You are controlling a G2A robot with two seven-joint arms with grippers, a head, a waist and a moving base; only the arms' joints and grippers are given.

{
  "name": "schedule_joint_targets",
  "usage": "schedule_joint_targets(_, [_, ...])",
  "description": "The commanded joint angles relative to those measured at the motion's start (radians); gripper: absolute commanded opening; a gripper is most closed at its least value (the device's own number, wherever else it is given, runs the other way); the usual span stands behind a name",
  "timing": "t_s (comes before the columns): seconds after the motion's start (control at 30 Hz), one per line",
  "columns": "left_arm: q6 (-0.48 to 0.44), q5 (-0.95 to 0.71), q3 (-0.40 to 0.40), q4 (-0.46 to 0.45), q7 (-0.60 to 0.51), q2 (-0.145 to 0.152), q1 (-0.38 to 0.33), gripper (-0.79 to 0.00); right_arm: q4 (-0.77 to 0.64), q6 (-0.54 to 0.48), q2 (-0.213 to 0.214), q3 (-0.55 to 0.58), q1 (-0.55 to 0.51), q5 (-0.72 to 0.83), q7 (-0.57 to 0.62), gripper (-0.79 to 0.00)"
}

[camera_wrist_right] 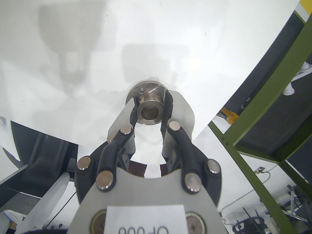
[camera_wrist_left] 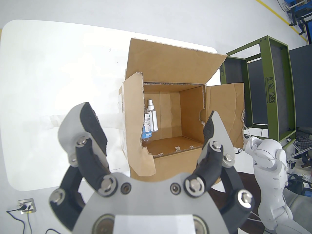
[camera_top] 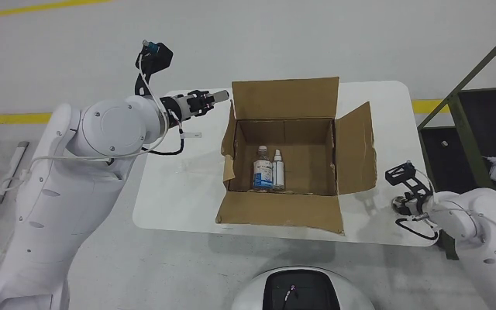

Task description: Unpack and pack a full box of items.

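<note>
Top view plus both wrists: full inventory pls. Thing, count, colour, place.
table: 1, white, bears the box
cardboard box: 1, brown, on the table, flaps open
clear bottle: 1, clear with a blue label, inside the box
spray bottle: 1, white, inside the box right beside the clear bottle
metal bushing: 1, silver, flanged, clamped in the right tool
rack: 1, green frame with dark panels, on the floor beside the table
left tool: 1, black and silver, open and empty, above the table by the box's far corner
right tool: 1, black and silver, shut on the metal bushing, at the table's edge on the rack side
</note>
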Motion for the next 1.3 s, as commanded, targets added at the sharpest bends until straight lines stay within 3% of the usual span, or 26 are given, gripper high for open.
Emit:
schedule_joint_targets(0.0, [0.0, 0.0, 0.0, 0.0, 0.0, 0.0, 0.0, 0.0, -0.024, 0.024, 0.002, 0.04, 0.01, 0.051, -0.007, -0.785])
schedule_joint_targets(0.3, [0.0, 0.0, 0.0, 0.0, 0.0, 0.0, 0.0, 0.0, -0.17, 0.168, 0.007, 0.354, 0.113, 0.562, -0.106, -0.785])
schedule_joint_targets(0.5, [0.0, 0.0, 0.0, 0.0, 0.0, 0.0, 0.0, 0.0, -0.223, 0.187, 0.013, 0.4, 0.195, 0.831, -0.15, -0.785])
schedule_joint_targets(0.7, [0.0, 0.0, 0.0, 0.0, 0.0, 0.0, 0.0, 0.0, -0.227, 0.175, 0.02, 0.239, 0.279, 0.899, -0.135, -0.785])
schedule_joint_targets(1.13, [0.0, 0.0, 0.0, 0.0, 0.0, 0.0, 0.0, 0.0, -0.045, 0.19, 0.0, -0.303, 0.47, 0.669, -0.15, -0.785])
schedule_joint_targets(1.27, [0.0, 0.0, 0.0, 0.0, 0.0, 0.0, 0.0, 0.0, -0.024, 0.19, -0.003, -0.331, 0.48, 0.666, -0.139, -0.785])
